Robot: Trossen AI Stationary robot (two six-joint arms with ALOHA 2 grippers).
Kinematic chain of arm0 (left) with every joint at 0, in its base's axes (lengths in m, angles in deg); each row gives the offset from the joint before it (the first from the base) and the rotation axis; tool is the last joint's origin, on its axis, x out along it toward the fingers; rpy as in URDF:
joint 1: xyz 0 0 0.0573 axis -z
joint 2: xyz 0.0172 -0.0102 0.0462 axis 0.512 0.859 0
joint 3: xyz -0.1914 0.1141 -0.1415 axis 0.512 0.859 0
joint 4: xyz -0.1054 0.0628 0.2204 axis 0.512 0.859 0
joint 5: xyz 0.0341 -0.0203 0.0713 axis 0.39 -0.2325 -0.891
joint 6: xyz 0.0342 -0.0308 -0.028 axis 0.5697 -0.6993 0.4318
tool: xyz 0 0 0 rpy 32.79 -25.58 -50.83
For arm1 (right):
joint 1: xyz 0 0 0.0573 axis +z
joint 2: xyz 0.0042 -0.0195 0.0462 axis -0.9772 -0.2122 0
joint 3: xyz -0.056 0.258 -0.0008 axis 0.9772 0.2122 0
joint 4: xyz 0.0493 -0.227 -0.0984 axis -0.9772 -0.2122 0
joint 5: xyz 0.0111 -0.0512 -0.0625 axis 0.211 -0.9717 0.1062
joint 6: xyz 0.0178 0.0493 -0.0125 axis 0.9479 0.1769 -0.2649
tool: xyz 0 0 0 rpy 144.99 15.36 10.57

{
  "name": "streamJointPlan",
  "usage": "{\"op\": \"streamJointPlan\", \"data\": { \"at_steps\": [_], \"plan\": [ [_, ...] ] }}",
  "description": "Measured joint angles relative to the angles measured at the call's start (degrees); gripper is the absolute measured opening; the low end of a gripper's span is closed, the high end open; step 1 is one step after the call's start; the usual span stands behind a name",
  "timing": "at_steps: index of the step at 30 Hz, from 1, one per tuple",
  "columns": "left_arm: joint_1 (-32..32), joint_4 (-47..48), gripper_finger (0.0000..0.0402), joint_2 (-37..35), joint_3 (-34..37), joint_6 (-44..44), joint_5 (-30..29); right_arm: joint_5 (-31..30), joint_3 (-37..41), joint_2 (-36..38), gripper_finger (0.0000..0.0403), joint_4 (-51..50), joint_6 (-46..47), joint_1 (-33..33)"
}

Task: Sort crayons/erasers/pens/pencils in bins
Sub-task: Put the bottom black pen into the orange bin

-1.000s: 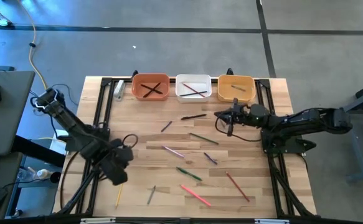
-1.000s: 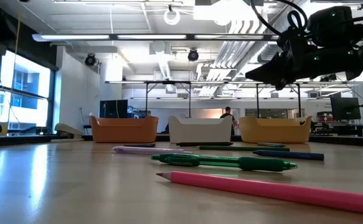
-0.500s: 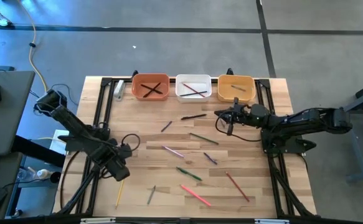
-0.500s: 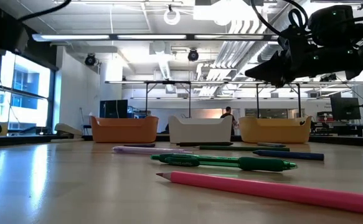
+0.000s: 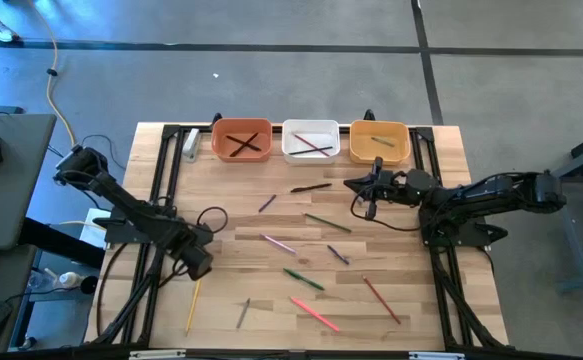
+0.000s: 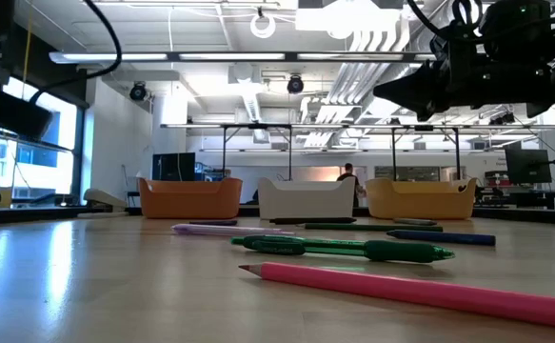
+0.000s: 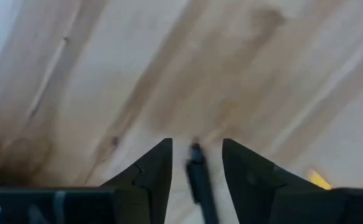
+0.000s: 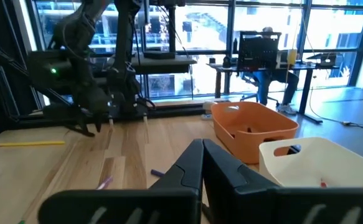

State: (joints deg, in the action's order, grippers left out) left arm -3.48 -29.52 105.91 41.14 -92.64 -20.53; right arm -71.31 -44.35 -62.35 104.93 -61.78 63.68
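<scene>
Near left table edge: we see left gripper [image 5: 200, 266] partly open above yellow pencil [image 5: 191, 305], presumably lining up a pick.
Right gripper [image 5: 353, 184]: shut, empty, waiting beside yellow-orange bin [image 5: 379, 156].

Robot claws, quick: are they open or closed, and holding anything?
Left gripper: open, a dark stick between its fingers, not gripped.
Right gripper: closed, holding nothing, near the yellow-orange bin.
</scene>
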Motion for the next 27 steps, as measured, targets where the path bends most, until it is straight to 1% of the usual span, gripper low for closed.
{"op": "streamJointPlan", "data": {
  "at_steps": [6, 9, 12, 22, 24, 27],
  "plan": [
    [-0.4, -1.1, 0.0131, -0.1, 2.2, 0.1, 0.0, 0.0, 0.0, 0.0, 0.0, -0.1, 0.2, 0.0],
    [-0.4, -2.8, 0.0123, -0.3, 3.2, 0.7, 0.6, 0.0, 0.0, 0.0, 0.0, -0.1, 0.4, 0.0],
    [-0.4, -3.2, 0.0103, -0.3, 3.7, 0.7, 1.2, 0.0, 0.0, 0.0, 0.0, -0.4, 0.5, 0.0],
    [-0.4, -4.4, 0.0017, -0.3, 3.7, 2.5, 3.0, 0.0, 0.0, 0.0, 0.0, -0.9, 0.5, 0.0],
    [-0.4, -4.4, 0.0006, -0.6, 3.7, 2.5, 3.0, 0.0, 0.0, 0.0, 0.0, -0.9, 0.5, 0.0],
    [-0.5, -4.0, 0.0006, -0.6, 2.7, 3.5, 2.9, 0.0, 0.0, 0.0, 0.0, -0.9, 0.5, 0.0]
  ]
}}
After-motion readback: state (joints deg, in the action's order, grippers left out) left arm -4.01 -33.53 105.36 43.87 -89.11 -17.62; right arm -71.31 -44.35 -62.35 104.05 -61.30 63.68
